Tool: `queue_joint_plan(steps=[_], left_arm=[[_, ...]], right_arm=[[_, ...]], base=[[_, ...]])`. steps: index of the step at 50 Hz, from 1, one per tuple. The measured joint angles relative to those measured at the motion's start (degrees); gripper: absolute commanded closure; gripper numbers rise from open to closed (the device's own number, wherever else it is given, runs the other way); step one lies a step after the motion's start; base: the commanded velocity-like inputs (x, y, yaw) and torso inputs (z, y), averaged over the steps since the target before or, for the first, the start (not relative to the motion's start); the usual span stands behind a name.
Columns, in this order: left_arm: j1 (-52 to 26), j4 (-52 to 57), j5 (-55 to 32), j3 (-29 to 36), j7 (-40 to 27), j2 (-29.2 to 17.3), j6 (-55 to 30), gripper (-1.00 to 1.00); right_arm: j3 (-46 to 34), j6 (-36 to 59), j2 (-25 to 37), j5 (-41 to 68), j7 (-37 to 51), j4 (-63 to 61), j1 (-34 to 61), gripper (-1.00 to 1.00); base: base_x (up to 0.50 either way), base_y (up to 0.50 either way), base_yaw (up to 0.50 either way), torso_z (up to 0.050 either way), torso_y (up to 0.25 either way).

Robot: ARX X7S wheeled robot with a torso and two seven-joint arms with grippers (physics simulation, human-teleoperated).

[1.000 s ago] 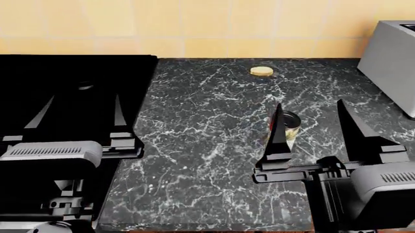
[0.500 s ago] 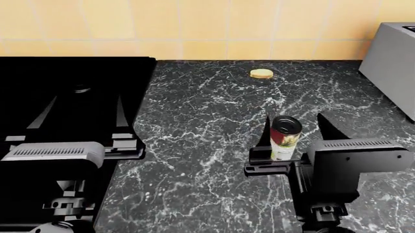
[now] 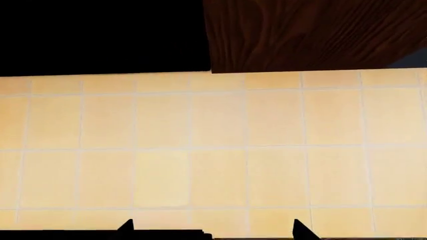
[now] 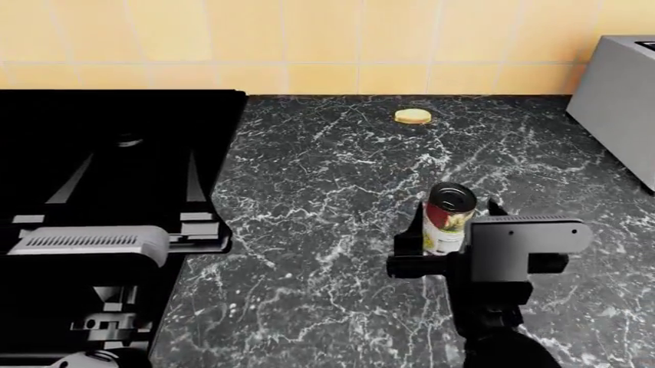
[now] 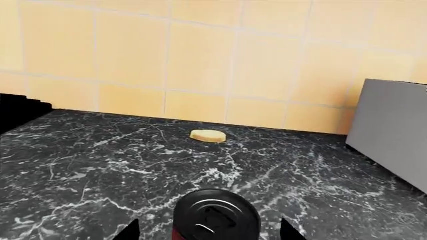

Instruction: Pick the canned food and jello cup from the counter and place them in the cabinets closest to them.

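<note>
**Right gripper straddling the can; left arm idle over the stove**

Your right gripper (image 4: 447,236) sits low on the counter (image 4: 317,199), its jaws spread wide with the canned food (image 4: 449,218) standing upright between them. In the right wrist view the can's dark lid (image 5: 217,216) lies midway between the two fingertips (image 5: 130,231), with clear gaps on both sides, so nothing is clamped. From the head camera the gripper body covers the can's right flank and one finger shows against its left side; whether that finger touches the label cannot be told.

The can stands on the marble-look top, well forward of the tiled back wall (image 4: 307,38) and well apart from the flat yellowish lump (image 4: 413,116) lying near that wall. A grey appliance (image 4: 619,100) stands at the counter's right end.

Your left gripper (image 4: 133,184) hangs over the black stove top (image 4: 113,130), fingers parted and holding nothing. Its wrist camera looks at the wall tiles and the dark wood cabinet (image 3: 313,35) above them, with only the two fingertips (image 3: 127,226) showing at the frame edge.

The jello cup appears in none of the views.
</note>
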Motion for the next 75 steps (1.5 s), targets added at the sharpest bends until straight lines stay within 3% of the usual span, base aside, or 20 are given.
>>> queue_joint_plan(steps=[32, 33, 48, 55, 61, 66, 70, 75], left_arm=[[0.27, -0.58, 0.06, 1.67, -0.67, -0.96, 1.03, -1.0], [0.27, -0.61, 0.06, 1.72, -0.69, -0.99, 1.05, -1.0], [-0.33, -1.07, -0.24, 1.83, -1.63, -1.02, 0.19, -1.0], [-9.61, -7.94, -2.63, 0.23, -5.1, 2.42, -6.82, -1.0], [-25.33, -28.54, -3.33, -0.69, -6.2, 6.93, -7.77, -1.0], [-41.33, -56.44, -2.16, 1.27, -3.83, 10.23, 1.19, -1.0], [-50.63, -76.23, -1.27, 4.97, -2.78, 12.13, 7.87, -1.0], [-57.65, -92.06, -0.04, 7.69, -1.43, 13.67, 13.81, -1.0]], right_arm=[[2.57, -10.04, -1.9, 4.05, -2.57, 19.66, 1.02, -1.0], [2.63, -10.12, -1.95, 4.3, -2.58, 19.9, 1.13, 1.0], [3.13, -8.65, -1.98, 4.59, -1.31, 20.19, 2.09, 1.0], [3.94, -2.6, -1.21, 6.54, 0.23, 13.96, 2.82, 1.0], [6.62, 8.38, -0.66, 9.69, 1.35, 5.34, 8.12, 1.0], [9.83, 18.79, -0.47, 13.94, 2.26, 0.5, 15.03, 1.0], [13.06, 24.84, 1.57, 26.25, 10.32, 1.59, 22.14, 1.0], [14.76, 29.43, 4.18, 43.57, 20.92, 6.08, 31.76, 1.0]], base=[[0.0, 0.0, 0.0, 0.0, 0.0], [0.0, 0.0, 0.0, 0.0, 0.0], [0.0, 0.0, 0.0, 0.0, 0.0], [0.0, 0.0, 0.0, 0.0, 0.0], [0.0, 0.0, 0.0, 0.0, 0.0], [0.0, 0.0, 0.0, 0.0, 0.0], [0.0, 0.0, 0.0, 0.0, 0.0], [0.0, 0.0, 0.0, 0.0, 0.0]])
